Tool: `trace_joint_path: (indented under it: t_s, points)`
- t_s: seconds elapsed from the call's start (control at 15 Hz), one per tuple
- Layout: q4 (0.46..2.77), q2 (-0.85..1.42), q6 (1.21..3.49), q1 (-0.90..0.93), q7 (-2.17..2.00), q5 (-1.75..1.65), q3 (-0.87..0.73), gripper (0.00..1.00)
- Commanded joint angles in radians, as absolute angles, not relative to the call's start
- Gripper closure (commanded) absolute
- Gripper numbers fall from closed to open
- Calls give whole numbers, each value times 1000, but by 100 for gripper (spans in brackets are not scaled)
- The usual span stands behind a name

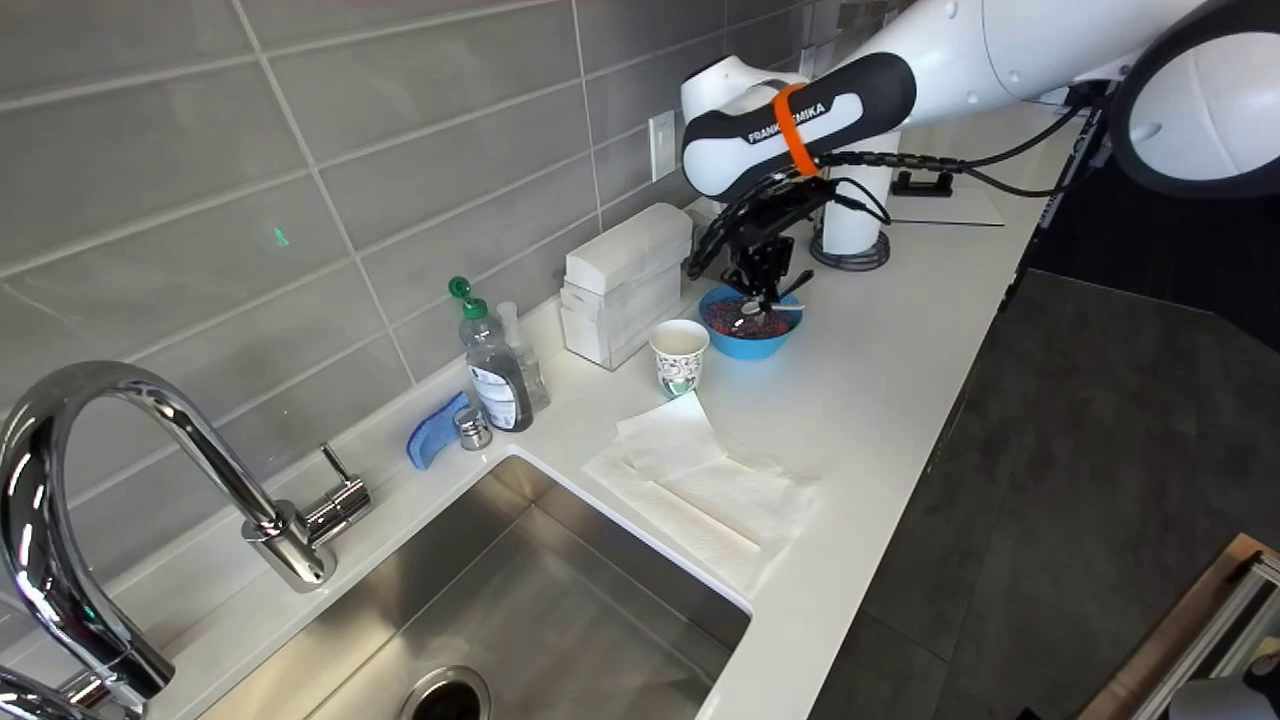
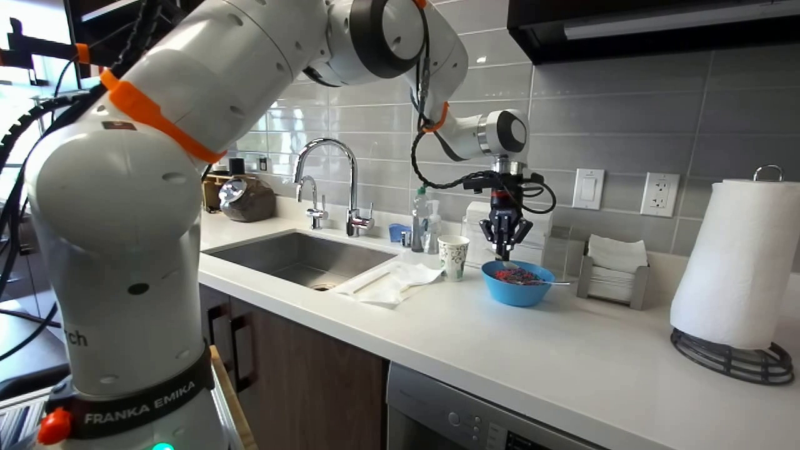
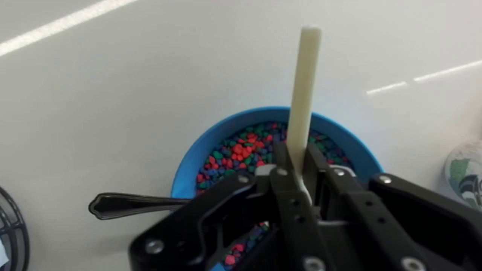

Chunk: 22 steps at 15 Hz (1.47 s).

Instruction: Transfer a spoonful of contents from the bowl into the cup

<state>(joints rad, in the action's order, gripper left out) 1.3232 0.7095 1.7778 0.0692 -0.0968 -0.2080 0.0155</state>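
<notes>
Pincer (image 3: 297, 153) has the pale handle (image 3: 304, 79) pinched, but clipping that dark handle (image 3: 139, 205) sticking out of the bowl (image 3: 211, 140) could scatter contents (image 3: 243, 151) toward the back edge of the surface (image 2: 450, 325) imo.

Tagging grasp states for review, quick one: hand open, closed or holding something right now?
Hand: closed, holding a pale utensil by its handle.

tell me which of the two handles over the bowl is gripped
In the wrist view, the pale handle, clamped in the gripper; the other, a dark handle with a flared end, juts ungripped past the rim of the bowl.
</notes>
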Motion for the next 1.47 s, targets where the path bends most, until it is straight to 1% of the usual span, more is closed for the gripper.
trace_joint_path:
  t_s: [0.0,0.87,1.4]
  points:
    - [1245,779,1799,65,-104,-136,17,96]
    - [1058,923,1773,84,-207,-35,12,96]
    - [1020,955,1780,78,-264,-19,1,96]
